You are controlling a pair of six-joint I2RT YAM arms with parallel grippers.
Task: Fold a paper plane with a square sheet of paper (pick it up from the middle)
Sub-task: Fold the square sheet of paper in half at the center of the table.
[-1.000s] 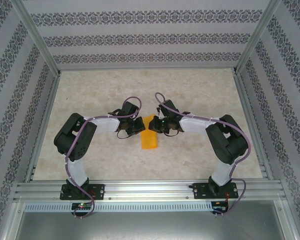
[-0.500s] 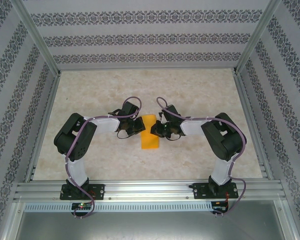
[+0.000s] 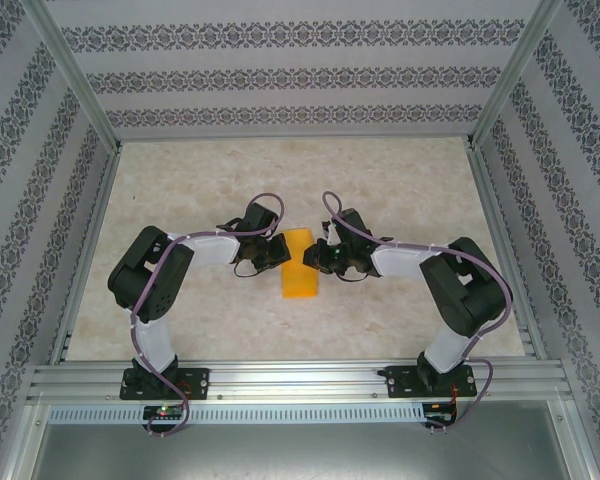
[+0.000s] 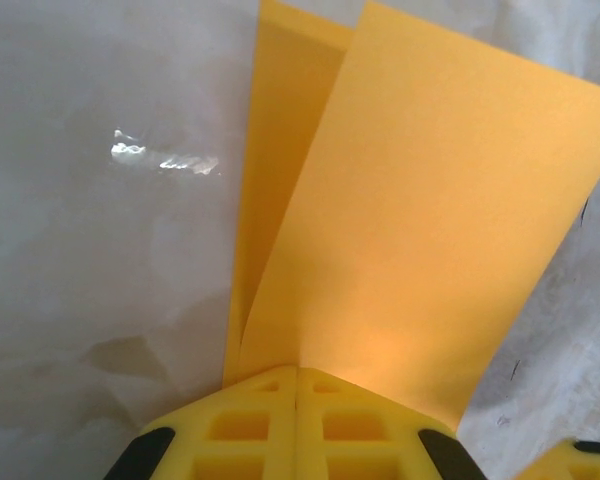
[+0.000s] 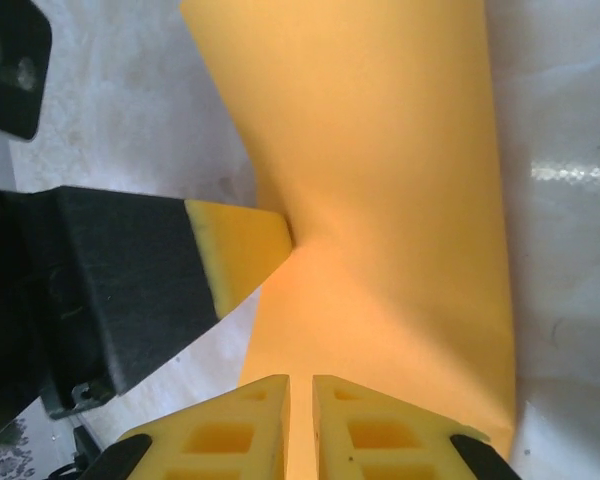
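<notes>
1. Desk [image 3: 180, 180]: beige marbled top, a bit of glare in the left wrist cam. Patterned wallpaper walls [image 3: 300, 75] on three sides, alu rail [image 3: 300, 375] along the near edge w/ both bases bolted on.
2. The square sheet of paper [image 3: 300, 272] is orange-yellow and folded into a narrow strip. It lies mid-desk, right between your two arms, long side running near-to-far.
3. Left arm [image 3: 155, 275]: elbow kicked out left, forearm reaching in twd centre. The left gripper [image 3: 277, 250] sits at the sheet's left edge, jaws pressed together and clamped on it. In the left wrist cam two layers fan out from the tips.
4. Right arm [image 3: 465, 290]: approx mirror pose, elbow out right. The right gripper [image 3: 320, 255] is at the sheet's right edge, jaws a thin slit apart. Paper is right at the tips, can't tell if they touch it.
5. Right wrist cam: the left fingertip [image 5: 240, 245] meets the sheet's side where it buckles.
</notes>
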